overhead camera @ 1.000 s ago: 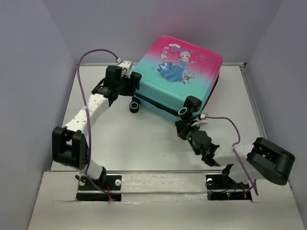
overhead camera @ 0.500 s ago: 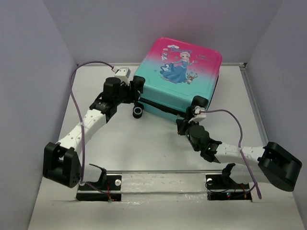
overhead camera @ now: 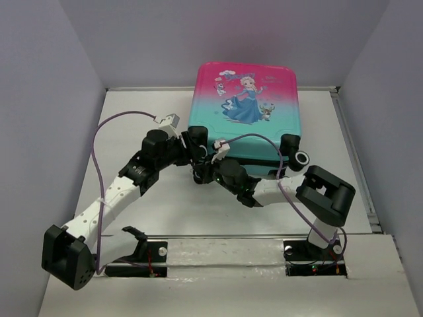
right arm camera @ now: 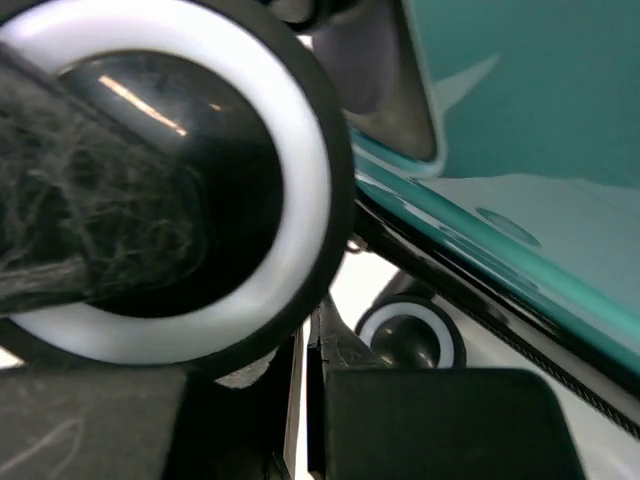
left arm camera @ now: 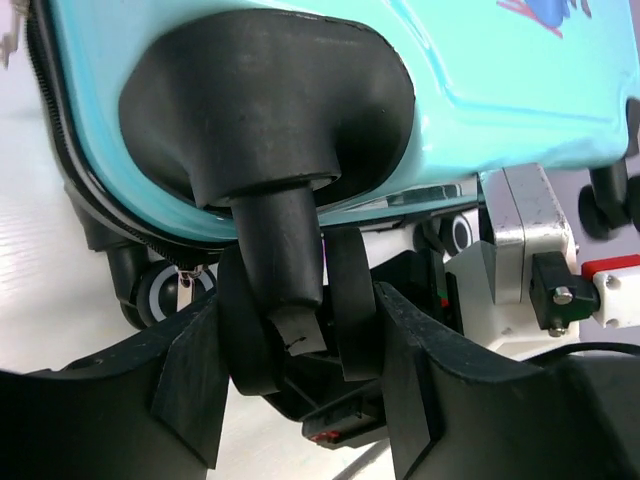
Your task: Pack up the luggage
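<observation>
Top view: one pink-to-teal hard-shell suitcase [overhead camera: 248,125] lies closed, print up, at the far middle of the white table [overhead camera: 165,211]. The left gripper [overhead camera: 198,148] and right gripper [overhead camera: 206,173] meet at its near left corner.

Left wrist: the left gripper's fingers press both sides of one black twin caster wheel [left arm camera: 290,320].

Right wrist: the right gripper's fingers are together, beside two white-ringed wheels [right arm camera: 170,190].

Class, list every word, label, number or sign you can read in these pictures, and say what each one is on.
Small lettering beside the princess picture on the suitcase: too small and blurred to read.
Everywhere else, in all three views: no readable words, numbers or signs.
</observation>
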Tool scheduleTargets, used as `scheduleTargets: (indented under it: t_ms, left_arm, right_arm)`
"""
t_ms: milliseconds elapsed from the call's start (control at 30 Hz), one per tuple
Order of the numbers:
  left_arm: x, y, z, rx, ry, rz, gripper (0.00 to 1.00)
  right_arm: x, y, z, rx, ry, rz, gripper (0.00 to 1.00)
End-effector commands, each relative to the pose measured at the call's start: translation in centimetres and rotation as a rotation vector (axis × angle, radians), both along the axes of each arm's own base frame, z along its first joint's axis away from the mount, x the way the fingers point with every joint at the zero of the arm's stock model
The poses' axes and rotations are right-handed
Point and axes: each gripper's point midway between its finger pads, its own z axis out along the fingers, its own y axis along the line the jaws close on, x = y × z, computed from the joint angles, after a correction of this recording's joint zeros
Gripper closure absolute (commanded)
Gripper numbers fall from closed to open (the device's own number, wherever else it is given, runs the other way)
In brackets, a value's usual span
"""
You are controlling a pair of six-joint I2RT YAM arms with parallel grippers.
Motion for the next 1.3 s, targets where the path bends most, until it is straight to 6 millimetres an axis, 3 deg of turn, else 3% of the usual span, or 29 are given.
scheduleTargets:
  t_ms: [0, 67, 133, 167, 200, 233, 267, 300, 333, 400, 433, 467, 500, 533, 600, 633, 733, 767, 867, 933, 1100, 1233, 1267]
  left_arm:
    - [-3.5, -3.1, 11.8, -0.277, -0.334, -0.209, 0.94]
    - [-3.2, -2.4, 11.6, -0.261, -0.339, -0.168, 0.94]
    - [-2.9, -1.5, 11.1, -0.239, -0.344, -0.115, 0.94]
    - [-2.9, -1.3, 10.9, -0.236, -0.345, -0.108, 0.94]
    - [-2.8, -1.0, 10.6, -0.226, -0.35, -0.09, 0.94]
    - [-2.7, -0.8, 10.6, -0.219, -0.353, -0.077, 0.94]
    - [-2.6, -0.6, 10.4, -0.213, -0.354, -0.066, 0.94]
    - [-2.4, -0.3, 10.4, -0.205, -0.36, -0.049, 0.94]
    - [-2.4, -0.2, 10.2, -0.194, -0.362, -0.047, 0.94]
    - [-2.4, 0.0, 10.0, -0.187, -0.364, -0.037, 0.94]
    - [-2.4, 0.1, 9.8, -0.18, -0.366, -0.035, 0.94]
    - [-2.4, 0.1, 9.6, -0.178, -0.362, -0.036, 0.94]
    - [-2.4, 0.1, 9.2, -0.173, -0.356, -0.037, 0.94]
    - [-2.4, 0.1, 9.1, -0.171, -0.356, -0.038, 0.94]
    - [-2.6, 0.0, 8.8, -0.168, -0.351, -0.046, 0.94]
    - [-2.6, -0.1, 8.6, -0.166, -0.348, -0.051, 0.94]
    - [-2.9, -0.2, 8.4, -0.167, -0.347, -0.065, 0.94]
    - [-3.0, -0.2, 8.3, -0.168, -0.349, -0.066, 0.94]
    - [-3.5, -0.5, 7.8, -0.163, -0.344, -0.092, 0.94]
    - [-4.0, -0.9, 7.3, -0.159, -0.34, -0.113, 0.94]
    - [-5.1, -2.1, 6.6, -0.162, -0.33, -0.161, 0.94]
    - [-6.8, -4.3, 6.3, -0.173, -0.321, -0.229, 0.94]
    - [-7.2, -4.8, 6.3, -0.174, -0.318, -0.241, 0.94]
  right_arm:
    - [-9.8, 7.5, 4.6, 0.191, 0.018, 0.534, 0.93]
    - [-10.1, 7.0, 4.8, 0.189, 0.03, 0.535, 0.93]
    - [-10.5, 4.6, 4.6, 0.156, 0.048, 0.494, 0.92]
    - [-10.2, 3.5, 4.4, 0.133, 0.053, 0.446, 0.86]
    - [-10.6, 1.5, 4.2, 0.072, 0.073, 0.419, 0.56]
    - [-9.9, 0.2, 4.0, 0.022, 0.082, 0.35, 0.4]
    - [-9.6, -0.9, 4.1, -0.024, 0.091, 0.31, 0.28]
    - [-9.8, -2.7, 2.8, -0.135, 0.142, 0.28, 0.19]
    - [-8.7, -4.9, 4.8, -0.151, 0.097, 0.177, 0.1]
    - [-7.8, -8.0, 6.2, -0.179, 0.098, 0.088, 0.06]
    - [-6.9, -11.3, 7.9, -0.173, 0.093, 0.011, 0.03]
    - [-6.2, -13.0, 8.9, -0.157, 0.087, -0.034, 0.02]
    - [-4.2, -16.1, 9.8, -0.151, 0.091, -0.134, 0.0]
    - [-3.5, -18.4, 12.0, -0.112, 0.058, -0.193, 0.0]
    - [-1.5, -22.4, 12.9, -0.143, 0.046, -0.322, 0.0]
    - [0.5, -25.5, 14.6, -0.131, 0.025, -0.431, 0.0]
    - [3.6, -29.1, 15.8, -0.152, 0.027, -0.521, 0.0]
    - [5.6, -32.0, 14.9, -0.153, 0.073, -0.591, 0.0]
    - [7.9, -33.3, 15.1, -0.107, 0.095, -0.587, 0.0]
    - [10.1, -34.1, 13.3, -0.132, 0.15, -0.59, 0.0]
    - [12.2, -30.2, 10.6, -0.093, 0.254, -0.382, 0.0]
    - [13.7, -27.3, 11.1, 0.005, 0.241, -0.242, 0.06]
    - [14.3, -26.1, 10.9, 0.027, 0.266, -0.168, 0.11]
